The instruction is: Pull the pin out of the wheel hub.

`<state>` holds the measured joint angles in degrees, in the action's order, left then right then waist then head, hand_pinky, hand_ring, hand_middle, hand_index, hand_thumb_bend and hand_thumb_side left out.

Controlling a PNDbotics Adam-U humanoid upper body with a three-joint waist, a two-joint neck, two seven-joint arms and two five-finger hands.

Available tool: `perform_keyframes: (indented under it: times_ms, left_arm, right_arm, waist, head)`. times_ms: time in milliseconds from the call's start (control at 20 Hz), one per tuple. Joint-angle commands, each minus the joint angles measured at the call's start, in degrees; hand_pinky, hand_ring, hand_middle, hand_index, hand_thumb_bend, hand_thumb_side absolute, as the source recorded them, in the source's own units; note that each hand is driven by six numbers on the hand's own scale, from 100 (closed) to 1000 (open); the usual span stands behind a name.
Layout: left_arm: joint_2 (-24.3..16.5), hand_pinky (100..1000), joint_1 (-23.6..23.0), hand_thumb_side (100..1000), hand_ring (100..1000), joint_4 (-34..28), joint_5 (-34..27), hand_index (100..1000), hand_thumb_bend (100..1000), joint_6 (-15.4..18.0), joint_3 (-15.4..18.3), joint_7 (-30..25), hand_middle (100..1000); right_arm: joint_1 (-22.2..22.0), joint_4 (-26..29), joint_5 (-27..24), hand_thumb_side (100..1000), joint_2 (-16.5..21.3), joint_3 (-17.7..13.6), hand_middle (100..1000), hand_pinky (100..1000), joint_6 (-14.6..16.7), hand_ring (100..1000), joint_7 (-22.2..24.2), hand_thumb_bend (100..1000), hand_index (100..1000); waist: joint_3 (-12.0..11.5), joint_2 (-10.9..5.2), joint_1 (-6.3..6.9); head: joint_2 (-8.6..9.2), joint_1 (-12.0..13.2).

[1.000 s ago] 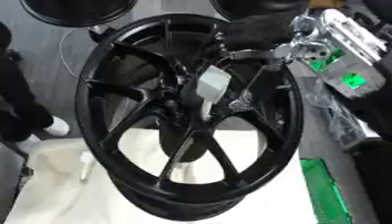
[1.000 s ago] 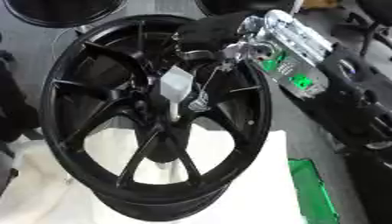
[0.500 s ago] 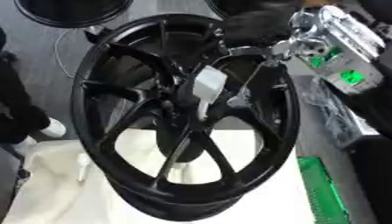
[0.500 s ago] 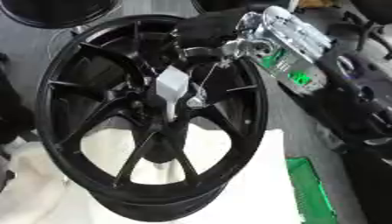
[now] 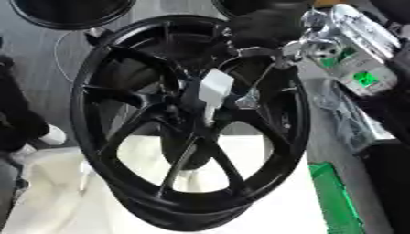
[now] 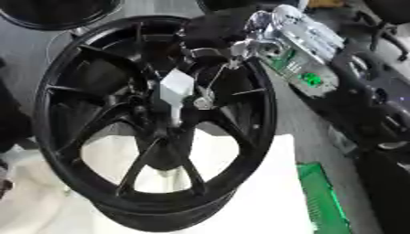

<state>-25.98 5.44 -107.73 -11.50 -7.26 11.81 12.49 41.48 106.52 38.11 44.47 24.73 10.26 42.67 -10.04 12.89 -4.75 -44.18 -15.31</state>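
A black spoked wheel [image 5: 104,137] lies flat, face up, on a white cloth. At its hub [image 5: 192,103] sits a white pin piece [image 5: 214,87], and the shiny tip of my right thumb is beside it. The thumb's edge runs as a thin bright line up to my right hand [image 5: 264,28]. That hand is black and reaches in from the upper right over the top of the rim. Its silver forearm [image 6: 298,39] carries green lights. My left hand shows in neither view.
The white cloth [image 5: 272,192] covers the table under the wheel. A green strip [image 5: 336,201] lies at the lower right. Dark equipment [image 6: 376,114] fills the right side, another black rim [image 5: 64,11] stands at the top left, and a person's leg and white shoe [image 5: 50,135] show at the left edge.
My right hand has shifted a little. The white pin piece stays at the hub with the tip of my right thumb beside it.
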Motion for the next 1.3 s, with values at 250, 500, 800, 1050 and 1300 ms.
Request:
perform_keyframes:
  times_ms: [250, 500, 800, 1050, 1300]
  left_arm:
    - [-0.8, 616, 0.3, 764, 760, -0.6, 0.3, 735, 100, 0.1, 0.2, -0.2, 705]
    - [-0.7, 616, 0.4, 764, 760, -0.7, 0.4, 734, 100, 0.1, 0.3, -0.2, 703]
    - [-0.7, 615, 0.4, 766, 758, -0.6, 0.5, 732, 100, 0.0, 0.4, -0.2, 701]
    - [-0.6, 614, 0.3, 767, 757, -0.5, 0.5, 731, 100, 0.0, 0.4, -0.3, 700]
    - [-0.6, 614, 0.2, 768, 756, -0.4, 0.5, 731, 100, -0.1, 0.4, -0.4, 698]
  right_arm:
    - [0.6, 0.1, -0.3, 440, 1.1, -0.4, 727, 947, -0.1, 857, -0.1, 208, 833]
    - [0.5, -0.1, -0.4, 433, 1.0, -0.3, 725, 945, -0.1, 855, 0.0, 205, 831]
    - [0.4, -0.1, -1.0, 427, 1.0, -0.1, 723, 942, 0.2, 853, 0.5, 205, 831]
    - [0.3, 0.3, -1.8, 422, 1.1, -0.1, 712, 940, 0.2, 848, 0.7, 200, 824]
    - [0.2, 0.6, -2.5, 408, 1.1, -0.1, 677, 932, -0.2, 835, 0.5, 186, 797]
  waist:
    - [-0.3, -0.25, 0.00]
    - [-0.5, -0.08, -0.18]
    - [-0.5, 0.02, -0.39]
    - [-0.3, -0.01, -0.48]
    - [-0.2, -0.04, -0.53]
  head:
    - [0.06, -0.2]
    - [0.06, -0.3]
    - [0.06, -0.3]
    - [0.06, -0.3]
    - [0.06, -0.3]
